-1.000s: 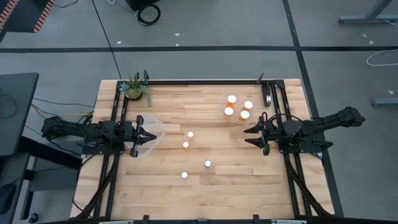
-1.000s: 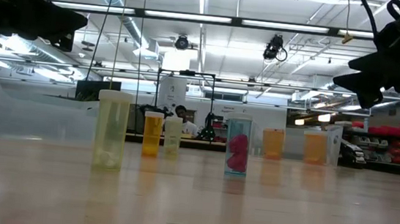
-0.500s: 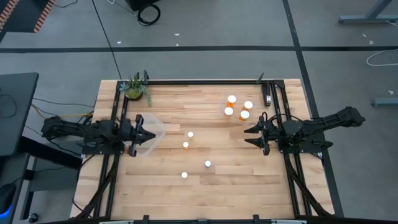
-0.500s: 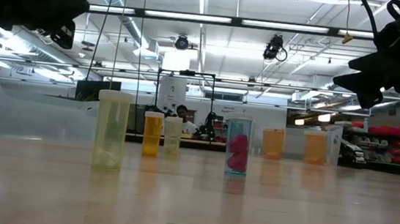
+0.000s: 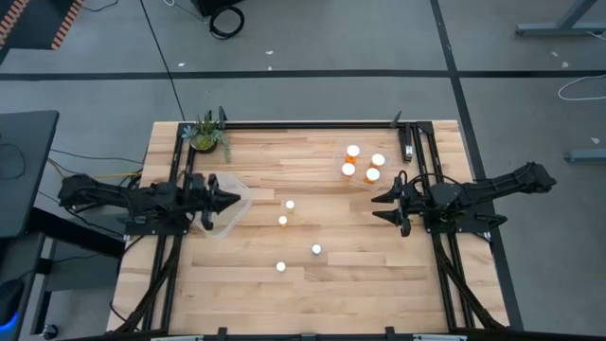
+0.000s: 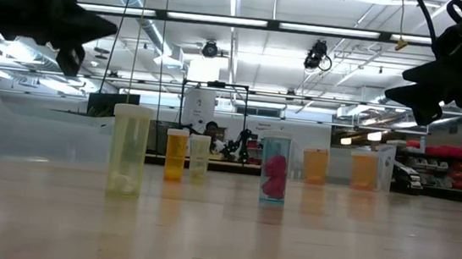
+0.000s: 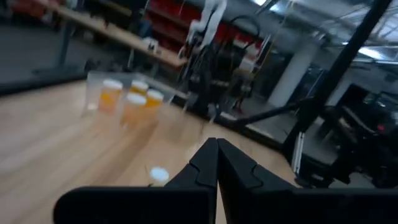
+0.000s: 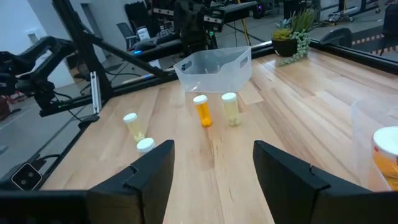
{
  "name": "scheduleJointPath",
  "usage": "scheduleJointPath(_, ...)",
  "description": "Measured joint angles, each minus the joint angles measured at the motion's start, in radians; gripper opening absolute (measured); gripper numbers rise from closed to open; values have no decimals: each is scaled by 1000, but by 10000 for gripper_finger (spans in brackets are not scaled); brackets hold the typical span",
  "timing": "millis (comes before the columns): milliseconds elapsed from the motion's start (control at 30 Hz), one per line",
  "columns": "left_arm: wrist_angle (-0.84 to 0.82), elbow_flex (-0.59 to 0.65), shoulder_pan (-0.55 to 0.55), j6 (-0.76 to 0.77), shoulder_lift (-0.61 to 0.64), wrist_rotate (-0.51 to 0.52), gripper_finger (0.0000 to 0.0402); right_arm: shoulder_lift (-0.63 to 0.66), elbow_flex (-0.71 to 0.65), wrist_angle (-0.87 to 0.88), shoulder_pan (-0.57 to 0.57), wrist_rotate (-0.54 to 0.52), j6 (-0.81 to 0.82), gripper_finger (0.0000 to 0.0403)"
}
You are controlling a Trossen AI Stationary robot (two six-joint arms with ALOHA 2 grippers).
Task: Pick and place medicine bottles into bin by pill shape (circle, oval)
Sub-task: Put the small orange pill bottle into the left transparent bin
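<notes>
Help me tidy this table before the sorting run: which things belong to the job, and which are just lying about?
Job:
- loose bottles
- clear bin by the left gripper
- bottles in the second clear bin near the right gripper

Lying about:
- potted plant

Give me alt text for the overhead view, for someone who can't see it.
Overhead view of a wooden table with two dark robot arms: the left tool shut, over a clear bin, the right tool open at the right side. Four loose bottles stand mid-table, four more cluster at upper right, and a potted plant sits in the upper left corner.
</notes>
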State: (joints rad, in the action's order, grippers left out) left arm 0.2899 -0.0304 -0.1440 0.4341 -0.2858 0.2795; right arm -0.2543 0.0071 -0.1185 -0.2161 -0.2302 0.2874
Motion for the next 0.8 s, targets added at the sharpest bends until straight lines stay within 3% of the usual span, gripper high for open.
scheduleJointPath(800,-89,-324,-57,-37,-727,0,77,0,0,1,0,0,0,225)
